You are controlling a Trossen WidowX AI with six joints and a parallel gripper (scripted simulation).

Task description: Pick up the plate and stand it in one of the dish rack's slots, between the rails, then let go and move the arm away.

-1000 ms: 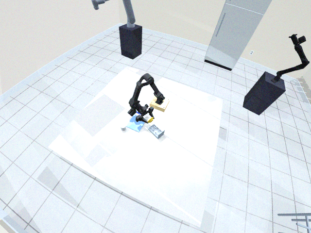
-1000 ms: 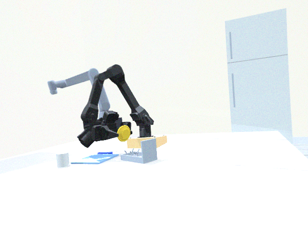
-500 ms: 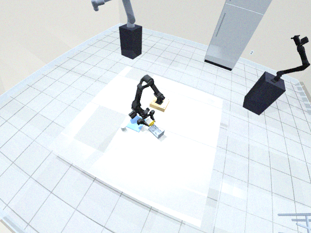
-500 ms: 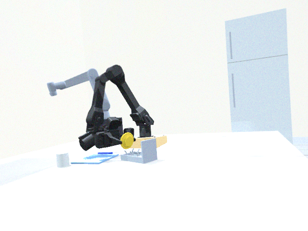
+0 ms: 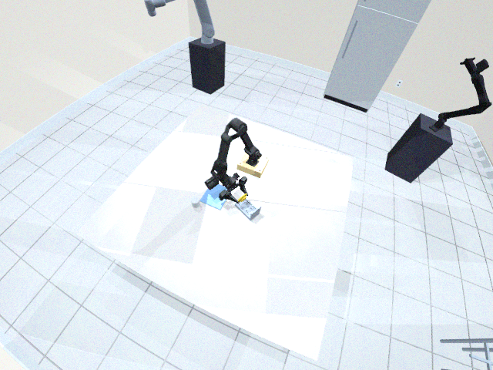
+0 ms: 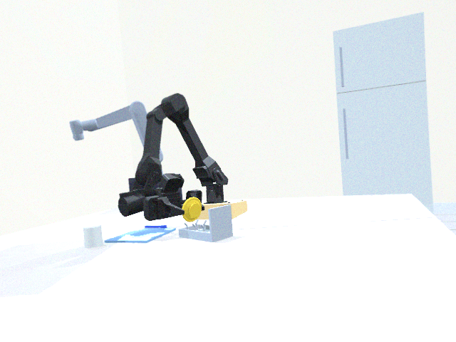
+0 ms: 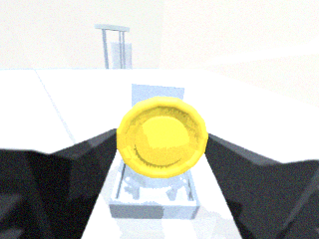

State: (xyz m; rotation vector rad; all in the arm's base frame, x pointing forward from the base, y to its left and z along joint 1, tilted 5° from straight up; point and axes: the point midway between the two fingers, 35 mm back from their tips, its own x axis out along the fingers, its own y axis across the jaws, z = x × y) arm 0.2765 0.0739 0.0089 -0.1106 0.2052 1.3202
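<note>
1. Top view: the arm (image 5: 229, 151) stands on a tan block (image 5: 252, 166) just above frame centre and folds down toward the lower left. Its gripper (image 5: 236, 193) is clamped on the yellow plate (image 5: 239, 196), which sits just above and left of the grey rack (image 5: 248, 210). A blue mat (image 5: 212, 197) lies left of the rack, and a small white cup (image 5: 195, 203) lies further left again.

2. Exterior view: the gripper (image 6: 186, 209) reaches in from the left, low over the table (image 6: 294, 257). The plate (image 6: 192, 209) is held on edge — nearly upright, its face turned toward the camera — just over the rack's (image 6: 208, 226) left end, above the rails. Whether it touches them is not clear. The rack's tall end wall stands to the plate's right. The mat (image 6: 137, 234) and cup (image 6: 92, 236) sit at left, and a fridge (image 6: 382, 110) fills the upper right.

3. Wrist view: the plate (image 7: 162, 136) fills the centre, pinched at its left and right rim by the dark fingers — spread wide to span it. The rack (image 7: 157, 199) lies directly below and behind the plate.
</note>
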